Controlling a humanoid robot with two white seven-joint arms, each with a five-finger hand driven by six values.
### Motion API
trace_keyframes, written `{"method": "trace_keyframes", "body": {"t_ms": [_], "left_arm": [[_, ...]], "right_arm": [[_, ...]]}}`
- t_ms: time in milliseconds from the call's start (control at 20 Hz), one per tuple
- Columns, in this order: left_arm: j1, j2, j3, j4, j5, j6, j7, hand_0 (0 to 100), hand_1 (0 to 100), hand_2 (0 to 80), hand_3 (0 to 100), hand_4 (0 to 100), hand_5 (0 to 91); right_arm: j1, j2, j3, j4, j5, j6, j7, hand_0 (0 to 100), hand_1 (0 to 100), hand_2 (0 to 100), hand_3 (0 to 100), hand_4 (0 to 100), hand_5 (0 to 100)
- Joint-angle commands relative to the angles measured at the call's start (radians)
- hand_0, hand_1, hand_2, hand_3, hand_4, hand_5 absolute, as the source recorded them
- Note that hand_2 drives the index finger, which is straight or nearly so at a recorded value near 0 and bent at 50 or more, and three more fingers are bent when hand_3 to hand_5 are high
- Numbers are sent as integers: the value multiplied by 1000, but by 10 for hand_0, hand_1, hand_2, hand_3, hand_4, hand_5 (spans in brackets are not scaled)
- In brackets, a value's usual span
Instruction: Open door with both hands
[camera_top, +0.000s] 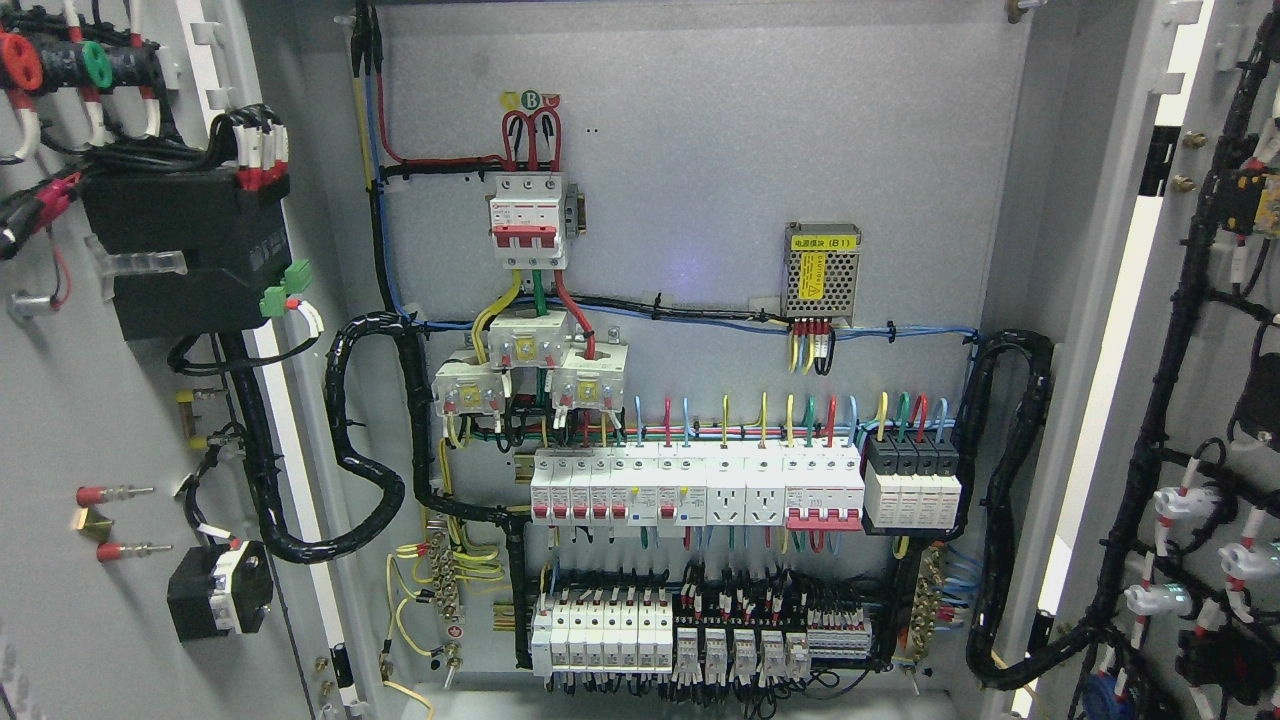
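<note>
From my head camera, neither of my hands is in sight, so I cannot tell how open they are or whether they hold anything. Both cabinet doors stand swung wide: the left door (90, 420) at the left edge, the right door (1200, 330) at the right edge, each showing its wired inner face. Between them, farther back, the grey back panel (700, 150) carries a red-handled main breaker (527, 220) above rows of small breakers (700, 490).

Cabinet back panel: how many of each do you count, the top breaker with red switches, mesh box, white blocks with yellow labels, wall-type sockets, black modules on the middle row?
Top breaker: 1
Mesh box: 1
White blocks with yellow labels: 3
Wall-type sockets: 2
Black modules: 4
Total: 11
</note>
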Motion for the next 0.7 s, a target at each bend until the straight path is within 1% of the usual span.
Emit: {"method": "trace_keyframes", "body": {"t_ms": [0,100,150,300,451,651], "left_arm": [[-57,-44,5,-83,21,-455,0,0,0,0,0,0,0],[-77,-56,5,-91,21,-465,0,0,0,0,0,0,0],[-85,-60,5,-91,21,-479,1,0,0,0,0,0,0],[-112,-76,18,-93,23,-520,1,0,0,0,0,0,0],[-129,-79,28,-94,64,-528,1,0,0,0,0,0,0],[-167,-90,54,-96,93,-536,1,0,0,0,0,0,0]], "right_arm": [[-14,-26,-124,-24,-26,16,-15,384,0,0,0,0,0],[-14,-30,-132,-24,-28,16,-14,384,0,0,0,0,0],[-12,-37,-137,-24,-28,16,-14,384,0,0,0,0,0],[-9,-40,-148,-24,-51,16,-15,383,0,0,0,0,0],[-2,-43,-161,-24,-60,16,-15,383,0,0,0,0,0],[3,-43,-168,-24,-60,18,-15,383,0,0,0,0,0]]}}
